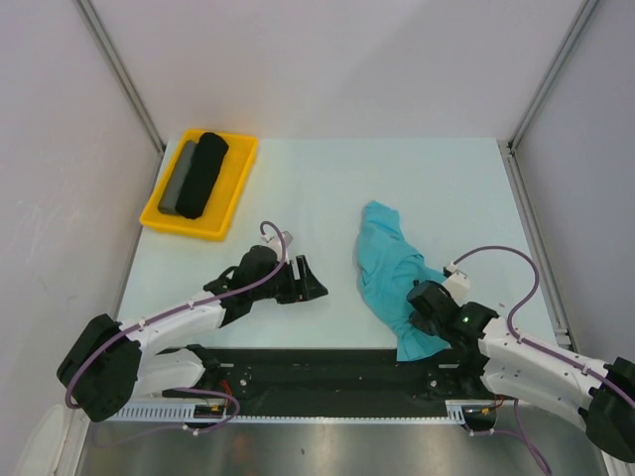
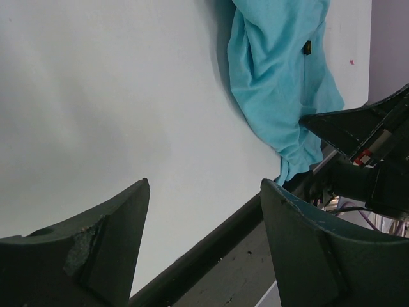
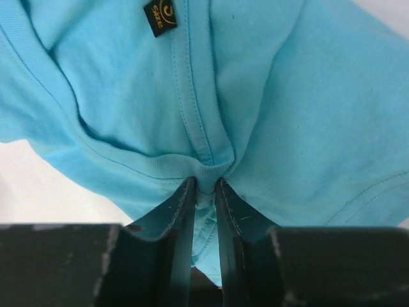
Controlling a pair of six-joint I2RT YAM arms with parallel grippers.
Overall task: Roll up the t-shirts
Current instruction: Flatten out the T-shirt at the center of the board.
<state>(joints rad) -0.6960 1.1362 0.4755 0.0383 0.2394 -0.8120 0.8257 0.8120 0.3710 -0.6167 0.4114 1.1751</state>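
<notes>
Top external view, table (image 1: 317, 188): pale, with grey walls on three sides and a black strip along the near edge where both arms are bolted.
T-shirt (image 1: 382, 263): teal, crumpled into a long bunched strip on the right half of the table. It runs from about mid-table down to the near edge, where its lower end lies over the black strip. It is well apart from the tray.
Tray (image 1: 236, 178): yellow, shallow, set at an angle in the far left corner of the table.
Black cylinder (image 1: 203, 174): rolled fabric lying in the tray, on its right side.
Grey cylinder (image 1: 177, 183): thinner roll in the same tray, touching the black one along its left side.
Left pincer (image 1: 310, 280): fingers spread wide and holding nothing, low over bare table left of the t-shirt, pointing toward it.
Right pincer (image 3: 204, 184): fingers pressed nearly together, pinching a fold of the t-shirt at a stitched seam near the neck.
Tag (image 3: 160, 16): small, dark, with yellow print, sewn on the fabric just beyond the pinched fold.
</notes>
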